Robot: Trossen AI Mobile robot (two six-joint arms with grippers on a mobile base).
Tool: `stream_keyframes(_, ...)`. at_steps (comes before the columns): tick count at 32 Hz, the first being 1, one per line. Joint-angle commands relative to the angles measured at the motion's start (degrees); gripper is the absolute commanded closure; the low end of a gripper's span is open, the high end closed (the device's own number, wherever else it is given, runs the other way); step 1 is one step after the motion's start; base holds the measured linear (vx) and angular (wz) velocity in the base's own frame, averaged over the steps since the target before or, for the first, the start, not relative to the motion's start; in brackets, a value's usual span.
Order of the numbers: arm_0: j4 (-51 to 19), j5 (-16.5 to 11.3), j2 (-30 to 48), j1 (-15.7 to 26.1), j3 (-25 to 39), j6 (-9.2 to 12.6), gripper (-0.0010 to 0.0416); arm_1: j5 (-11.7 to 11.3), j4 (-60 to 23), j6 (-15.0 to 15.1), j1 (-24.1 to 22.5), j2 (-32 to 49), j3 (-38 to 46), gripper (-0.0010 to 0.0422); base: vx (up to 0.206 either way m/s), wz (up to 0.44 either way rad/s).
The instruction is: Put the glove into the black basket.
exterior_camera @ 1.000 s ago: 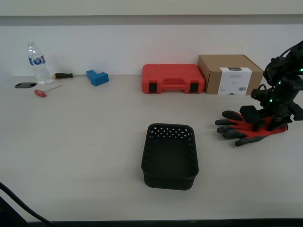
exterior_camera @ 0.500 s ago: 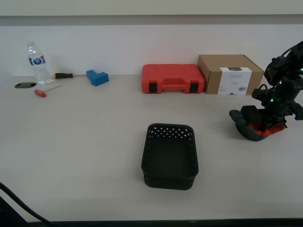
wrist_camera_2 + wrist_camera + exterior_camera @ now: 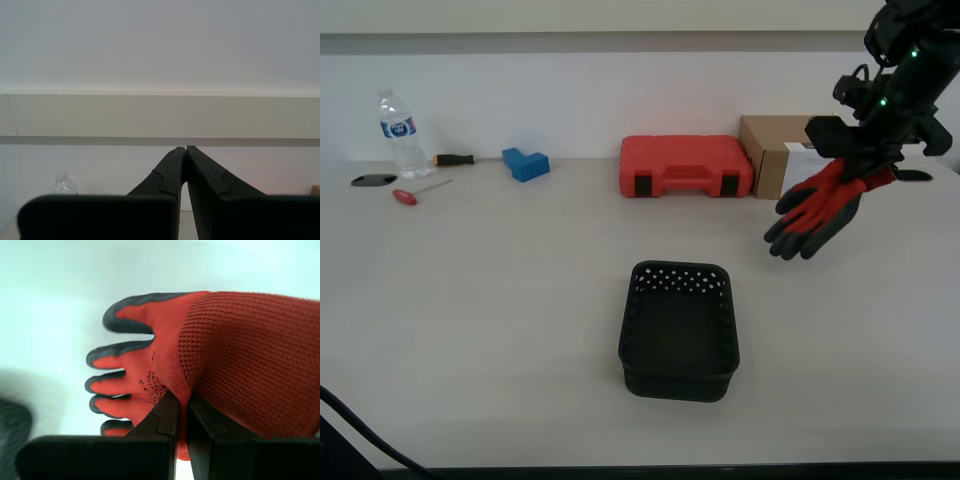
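My first gripper (image 3: 875, 172) is shut on the red knit glove (image 3: 817, 210) with dark coated fingers and holds it in the air at the exterior view's right, its fingers hanging down toward the table. In the first wrist view the glove (image 3: 220, 360) fills the frame with the jaws (image 3: 181, 405) pinched on its knit back. The black perforated basket (image 3: 679, 328) stands on the table (image 3: 500, 300) at centre, lower and to the left of the glove. My second gripper (image 3: 185, 150) is shut and empty, facing a wall; it does not show in the exterior view.
A red plastic tool case (image 3: 686, 166) and a cardboard box (image 3: 782, 150) stand at the back, behind the glove. A water bottle (image 3: 398, 135), screwdrivers (image 3: 453, 159) and a blue block (image 3: 525, 163) lie at the back left.
The first gripper pinched the glove on the table, bunched it up, then lifted it up and slightly left. The basket has not moved.
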Motion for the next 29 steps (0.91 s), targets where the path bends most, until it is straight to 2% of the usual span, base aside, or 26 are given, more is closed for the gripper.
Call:
stream_keyframes(1, -2.40, 0.09, -4.35, 5.07, 0.09, 1.99, 0.0407, -0.07, 0.04, 0.04, 0.02, 0.00, 0.09, 0.0412, 0.000, 0.000)
stream_keyframes(10, -10.62, 0.02, -16.48, 18.29, 0.09, 5.57, 0.0407, -0.07, 0.20, 0.04, 0.02, 0.00, 0.04, 0.0412, 0.000, 0.000)
stream_keyframes(11, -12.57, 0.02, -18.08, 21.62, 0.07, 6.34, 0.0407, -0.07, 0.22, 0.04, 0.00, 0.00, 0.07, 0.0412, 0.000, 0.000)
stream_keyframes(14, -14.12, -0.83, -18.86, 26.45, 0.07, 7.23, 0.0407, -0.07, 0.22, 0.04, 0.02, 0.00, 0.11, 0.0412, 0.000, 0.000)
stream_keyframes(18, -15.61, -2.69, -18.86, 35.06, 0.07, 10.10, 0.0407, -0.42, 0.20, 0.04, 0.02, 0.00, 0.09, 0.0412, 0.000, 0.000)
stream_keyframes(21, -15.47, -2.80, -17.66, 37.90, -0.09, 10.58, 0.0407, -0.42, 0.17, 0.04, 0.02, 0.00, 0.11, 0.0412, 0.000, 0.000)
stream_keyframes(24, -15.15, -4.31, -12.96, 38.45, -0.24, 10.64, 0.0407, -0.44, 0.20, 0.04, 0.02, 0.00, 0.09, 0.0412, 0.000, 0.000)
stream_keyframes(29, -11.28, -4.07, -5.79, 38.42, -0.68, 9.86, 0.0406, -0.44, 0.15, 0.04, 0.02, 0.00, 0.07, 0.0412, 0.000, 0.000)
